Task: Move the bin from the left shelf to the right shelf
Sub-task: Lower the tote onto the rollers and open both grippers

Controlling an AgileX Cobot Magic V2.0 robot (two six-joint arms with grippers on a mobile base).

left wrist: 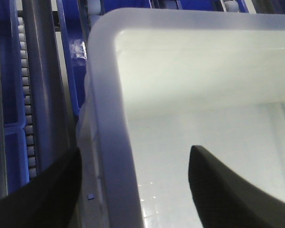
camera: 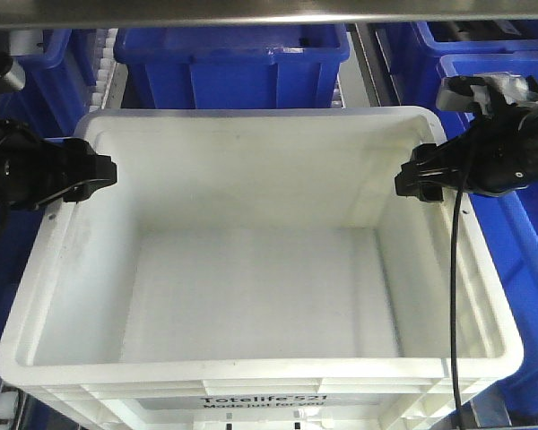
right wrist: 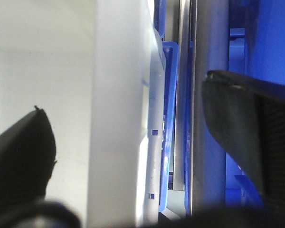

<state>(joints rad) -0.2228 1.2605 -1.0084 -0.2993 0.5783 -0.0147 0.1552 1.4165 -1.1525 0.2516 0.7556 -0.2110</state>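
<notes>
So the bin (camera: 251,269) is parked dead centre in the front view, big white crate, empty inside, "Totelife 521" print seen on the near side. It's flanked by the two claws, one per short wall.

The left claw (camera: 97,175) is set at the bin's left rim, roughly two-thirds of the way back. In the left wrist view (left wrist: 133,190) one dark finger (left wrist: 223,190) is seen inside the bin and the other outside it, with the white wall straddled between them. A gap can be seen on both sides of the wall, so the claw is parted wide and nothing is actually clamped.

Same story on the other side: the right claw (camera: 417,184) is placed at the right rim, and in the right wrist view (right wrist: 128,161) the wall runs straight up between the two fingers (right wrist: 19,161), again with daylight on either side.

Dark blue crates (camera: 229,54) are stacked just behind the bin and off to the right of the right claw. A steel bar (camera: 269,11) is seen across the top.
</notes>
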